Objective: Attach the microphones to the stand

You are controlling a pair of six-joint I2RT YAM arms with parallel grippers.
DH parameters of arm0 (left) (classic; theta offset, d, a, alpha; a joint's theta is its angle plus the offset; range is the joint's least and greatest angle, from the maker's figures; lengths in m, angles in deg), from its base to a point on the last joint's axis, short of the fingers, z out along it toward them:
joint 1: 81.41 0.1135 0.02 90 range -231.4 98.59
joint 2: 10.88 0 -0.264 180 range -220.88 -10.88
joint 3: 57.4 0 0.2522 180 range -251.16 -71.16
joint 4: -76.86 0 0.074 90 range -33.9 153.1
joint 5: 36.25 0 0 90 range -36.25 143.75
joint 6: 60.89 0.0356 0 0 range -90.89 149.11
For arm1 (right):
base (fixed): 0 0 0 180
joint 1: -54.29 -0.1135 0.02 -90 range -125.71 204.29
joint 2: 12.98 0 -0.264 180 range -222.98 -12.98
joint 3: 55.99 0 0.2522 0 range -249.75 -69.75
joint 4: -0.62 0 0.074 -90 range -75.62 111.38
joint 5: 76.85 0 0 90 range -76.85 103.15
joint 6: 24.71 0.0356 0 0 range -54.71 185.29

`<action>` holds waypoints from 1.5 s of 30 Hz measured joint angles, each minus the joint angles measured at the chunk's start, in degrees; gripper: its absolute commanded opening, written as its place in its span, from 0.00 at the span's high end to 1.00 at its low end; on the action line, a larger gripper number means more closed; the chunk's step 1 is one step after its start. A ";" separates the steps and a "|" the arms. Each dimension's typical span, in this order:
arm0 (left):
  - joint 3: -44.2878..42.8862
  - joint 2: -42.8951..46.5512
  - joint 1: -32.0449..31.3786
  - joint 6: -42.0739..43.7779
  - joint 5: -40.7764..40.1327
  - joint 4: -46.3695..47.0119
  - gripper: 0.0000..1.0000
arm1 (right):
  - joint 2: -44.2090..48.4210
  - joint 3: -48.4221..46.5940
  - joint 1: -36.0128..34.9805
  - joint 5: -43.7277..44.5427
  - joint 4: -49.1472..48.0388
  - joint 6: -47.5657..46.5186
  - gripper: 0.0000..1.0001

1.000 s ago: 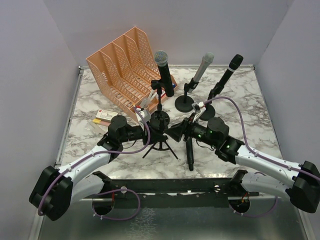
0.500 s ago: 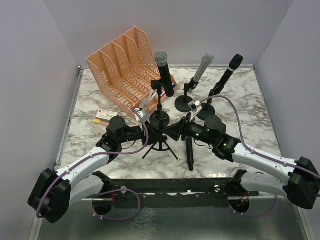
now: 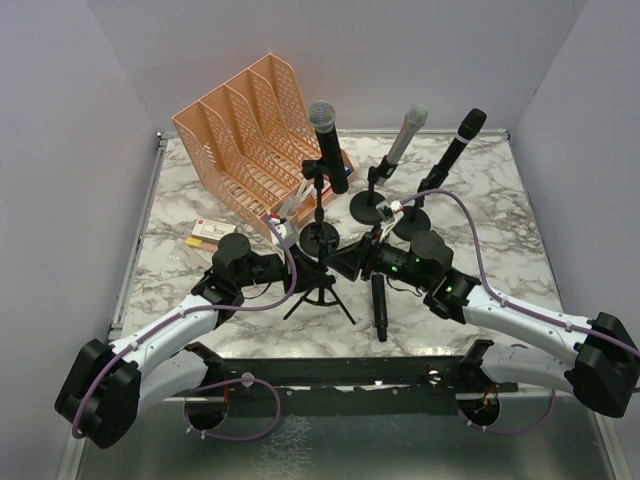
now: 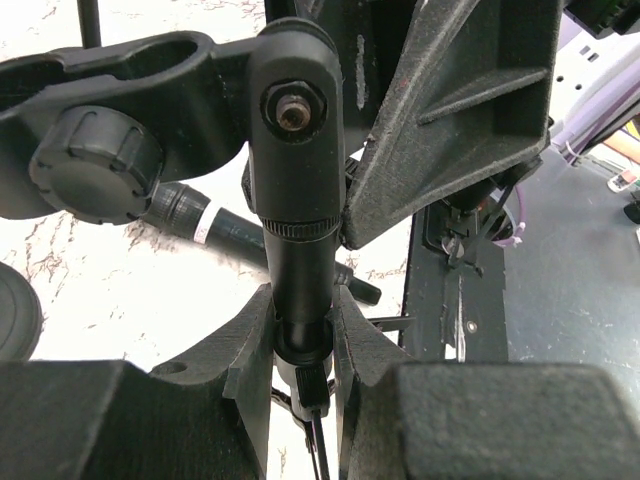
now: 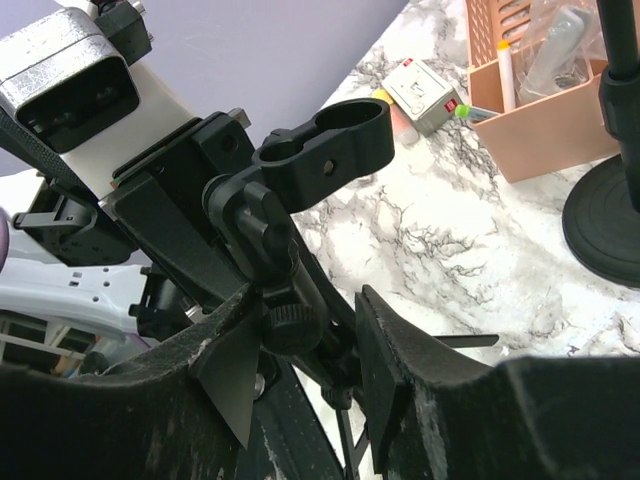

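An orange file rack [image 3: 235, 130] was set at the far left, slots tilted back; what was in the slots could not be told. A low orange tray [image 5: 530, 125] at its near end was seen holding a white pen [image 5: 508, 70] and a clear bag [image 5: 560, 40]. A small white-and-red box [image 3: 205, 233] was laid on the marble table [image 3: 480, 220] just left of the tray; its print was too small to be read. A white band [image 4: 204, 216] was noted on the lying mic [image 3: 378, 300], with no text legible.

Three mics were clipped on stands at the far side: the grille mic [image 3: 327, 145] in the centre, the grey mic [image 3: 404, 132] right of it, and the black mic [image 3: 456, 143] furthest right. The lying mic was found flat on the table, near centre, just right of the tripod stand [image 3: 318, 285].

Both arms were stretched low and inward, met at the tripod stand. On the left side the left gripper [image 3: 306, 270] was held at the post, its fingers [image 4: 250, 350] pressed onto the post below the clip [image 4: 140, 90], pinching it. On the right side the right gripper [image 3: 347, 262] was held at the same post, its fingers [image 5: 385, 380] spread to either side, with a gap shown on one side.
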 measured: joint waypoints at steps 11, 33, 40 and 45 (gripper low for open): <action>0.31 0.81 0.00 -0.70 1.70 -0.02 0.82 | -0.02 -0.02 0.09 -2.99 -1.11 -1.55 0.89; 0.28 -1.38 -0.85 -2.93 1.11 2.19 0.56 | -2.69 -1.05 0.07 -5.79 -1.29 0.07 0.91; 0.28 -1.27 -1.22 -2.58 0.17 2.43 1.00 | -2.67 -0.98 0.07 -4.66 -3.30 2.03 0.90; 0.28 -0.61 -1.33 -3.02 -2.01 2.49 1.00 | -2.67 -0.98 0.07 -3.91 -3.52 2.73 0.59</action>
